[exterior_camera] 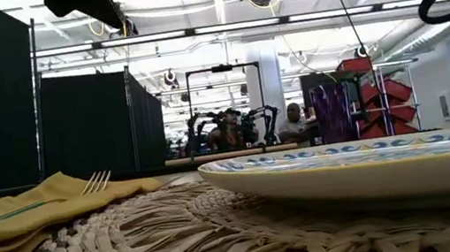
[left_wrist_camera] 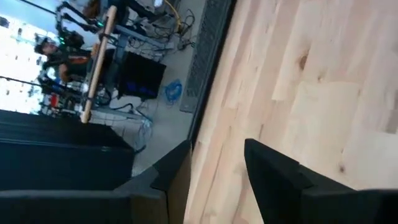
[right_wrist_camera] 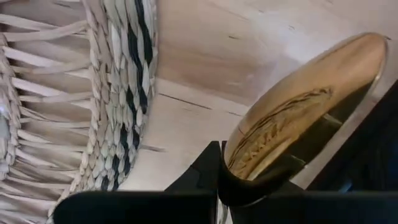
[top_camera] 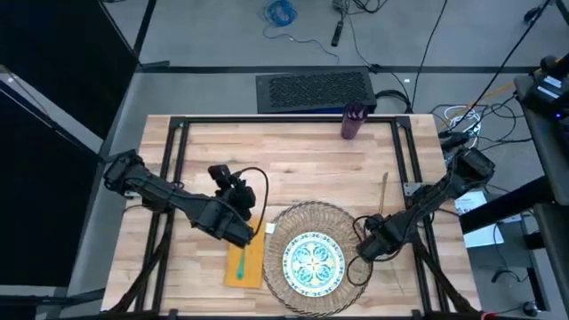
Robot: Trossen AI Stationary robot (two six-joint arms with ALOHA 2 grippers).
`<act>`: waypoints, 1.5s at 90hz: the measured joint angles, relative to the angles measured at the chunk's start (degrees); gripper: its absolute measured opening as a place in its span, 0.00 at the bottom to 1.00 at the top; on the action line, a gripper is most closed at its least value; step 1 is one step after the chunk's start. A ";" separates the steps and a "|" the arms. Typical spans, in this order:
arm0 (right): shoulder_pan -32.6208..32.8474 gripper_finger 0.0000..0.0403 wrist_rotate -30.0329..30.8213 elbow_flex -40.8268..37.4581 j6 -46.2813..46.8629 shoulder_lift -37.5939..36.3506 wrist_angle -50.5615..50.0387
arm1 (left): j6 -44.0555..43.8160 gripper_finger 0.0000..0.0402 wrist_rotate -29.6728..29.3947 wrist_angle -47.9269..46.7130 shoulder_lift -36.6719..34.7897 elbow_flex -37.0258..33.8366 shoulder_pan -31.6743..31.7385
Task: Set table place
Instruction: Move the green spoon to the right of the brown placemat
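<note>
- The round wicker placemat (top_camera: 310, 258) lay at the near-middle of the table (top_camera: 293, 151), with the blue-green patterned plate (top_camera: 313, 260) centred on it.
- At 9 o'clock of the placemat, touching its rim, lay the mustard-yellow napkin (top_camera: 246, 260), carrying a green-handled fork (top_camera: 240, 260); in the low view the fork's tines (exterior_camera: 96, 181) rested on the folded cloth beside the woven edge.
- At about 1 o'clock of the placemat, apart from it, a slim gold-tan knife (top_camera: 383, 192) lay on the bare wood, running away from the near edge.
- A purple cup (top_camera: 353, 122) stood upright at the far edge of the table, at 12 o'clock of the placemat and well apart from it.
- The right tool (top_camera: 367, 249) sat at 3 o'clock of the placemat, just beside its rim, closed on a gold spoon (right_wrist_camera: 298, 112); the right wrist view showed the shiny bowl clamped between the dark fingers (right_wrist_camera: 199, 177), over the wood next to the woven border.
- The left tool (top_camera: 240, 233) hung over the far end of the napkin, at 10 o'clock of the placemat; its fingers (left_wrist_camera: 280, 171) were parted with nothing between them.
- In the room beyond the table, people sat at another rig (exterior_camera: 230, 130).
</note>
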 joint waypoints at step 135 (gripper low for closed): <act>10.34 0.24 7.90 -0.32 5.56 -0.95 8.36 | 0.32 0.34 1.20 0.24 -0.02 0.00 -1.86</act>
